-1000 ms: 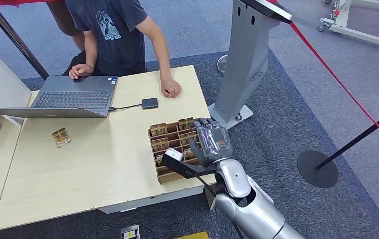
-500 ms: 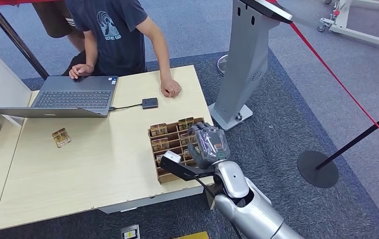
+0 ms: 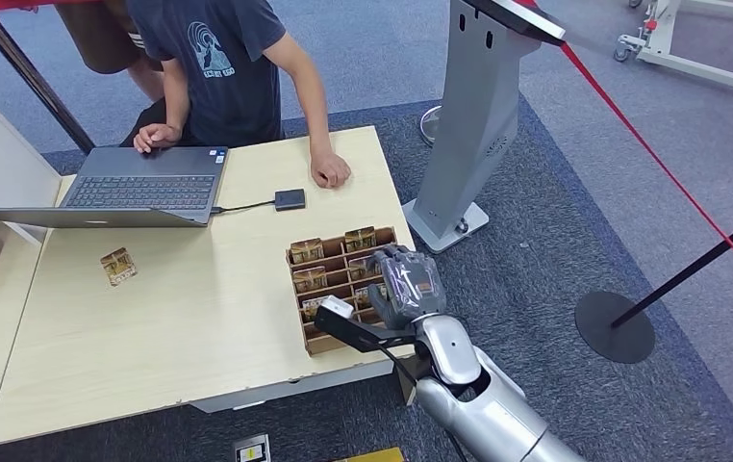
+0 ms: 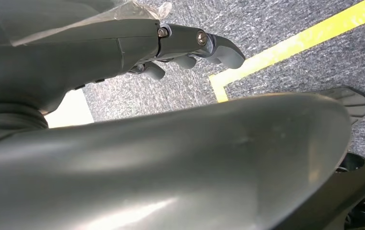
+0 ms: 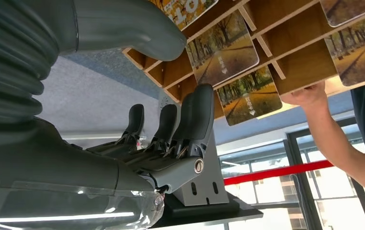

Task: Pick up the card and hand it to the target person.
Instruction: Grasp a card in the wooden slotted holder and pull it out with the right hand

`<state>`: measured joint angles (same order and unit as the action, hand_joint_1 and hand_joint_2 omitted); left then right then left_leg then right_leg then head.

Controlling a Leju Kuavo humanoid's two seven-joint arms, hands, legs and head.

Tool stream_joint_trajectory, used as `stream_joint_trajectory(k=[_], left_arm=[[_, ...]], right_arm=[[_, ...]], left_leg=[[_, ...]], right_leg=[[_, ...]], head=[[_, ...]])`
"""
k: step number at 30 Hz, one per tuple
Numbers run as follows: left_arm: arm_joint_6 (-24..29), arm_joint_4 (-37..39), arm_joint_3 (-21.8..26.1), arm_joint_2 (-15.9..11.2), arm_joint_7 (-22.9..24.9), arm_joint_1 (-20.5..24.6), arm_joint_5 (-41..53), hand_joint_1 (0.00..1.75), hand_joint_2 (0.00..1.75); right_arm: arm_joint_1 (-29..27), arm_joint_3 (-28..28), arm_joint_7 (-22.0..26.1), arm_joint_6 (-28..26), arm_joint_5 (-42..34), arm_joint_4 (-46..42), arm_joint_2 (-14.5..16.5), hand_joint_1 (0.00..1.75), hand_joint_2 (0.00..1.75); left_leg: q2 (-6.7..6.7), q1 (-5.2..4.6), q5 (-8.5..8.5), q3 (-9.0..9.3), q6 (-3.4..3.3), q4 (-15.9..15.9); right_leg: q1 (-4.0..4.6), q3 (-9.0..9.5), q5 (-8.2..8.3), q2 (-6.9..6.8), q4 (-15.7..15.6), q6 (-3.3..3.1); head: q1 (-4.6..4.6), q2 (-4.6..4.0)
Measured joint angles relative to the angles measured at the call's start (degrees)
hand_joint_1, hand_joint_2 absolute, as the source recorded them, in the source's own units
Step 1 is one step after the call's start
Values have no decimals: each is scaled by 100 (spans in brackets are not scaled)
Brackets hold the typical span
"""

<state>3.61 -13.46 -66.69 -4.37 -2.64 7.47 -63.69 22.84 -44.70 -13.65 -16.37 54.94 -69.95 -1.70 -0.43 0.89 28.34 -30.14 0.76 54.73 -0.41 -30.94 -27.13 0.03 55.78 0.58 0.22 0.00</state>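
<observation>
While the right hand [image 3: 406, 282] hovers empty, fingers apart, over the card rack [image 3: 316, 274], grey carpet [image 3: 555, 241] (red rope [image 3: 651, 154] across) surrounds the table [image 3: 151, 327]

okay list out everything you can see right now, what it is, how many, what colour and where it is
table: one, light wood, centre left.
card rack: one, brown wood, table's near right corner.
cards in rack: several, autumn-tree print, standing in the compartments; exact count unclear.
loose card: one, same print, flat on the table's left part.
laptop: one, dark grey, open, far left of table.
small box: one, dark, cabled to the laptop.
kiosk stand: one, grey, right of table.
barrier tape: red, across the carpet.
person: dark T-shirt, behind the table, fist resting on it.
right hand: grey, over the rack's right side.
left hand: grey, above the carpet.
</observation>
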Motion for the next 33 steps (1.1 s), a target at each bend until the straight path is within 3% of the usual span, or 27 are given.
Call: stream_joint_trajectory(k=[8,18,22,33], left_arm=[[-1,0,0,0,2,0,8,0,0],[2,0,-13,0,3,1,7,0,0],[2,0,-13,0,5,1,7,0,0],[12,0,-13,0,9,1,7,0,0]], right_arm=[[-14,0,-1,-7,-18,94,-1,79,175],[-14,0,2,-5,-27,245,1,88,175],[-16,-1,6,-6,-37,294,3,81,175],[-19,-2,23,-7,-76,426,33,85,175]], left_leg=[[0,0,0,0,0,0],[0,0,0,0,0,0],[0,0,0,0,0,0],[0,0,0,1,0,0]], right_leg=[[0,0,0,0,0,0],[0,0,0,0,0,0],[0,0,0,0,0,0],[0,1,0,0,0,0]], head=[[1,0],[2,0],[1,0],[1,0]])
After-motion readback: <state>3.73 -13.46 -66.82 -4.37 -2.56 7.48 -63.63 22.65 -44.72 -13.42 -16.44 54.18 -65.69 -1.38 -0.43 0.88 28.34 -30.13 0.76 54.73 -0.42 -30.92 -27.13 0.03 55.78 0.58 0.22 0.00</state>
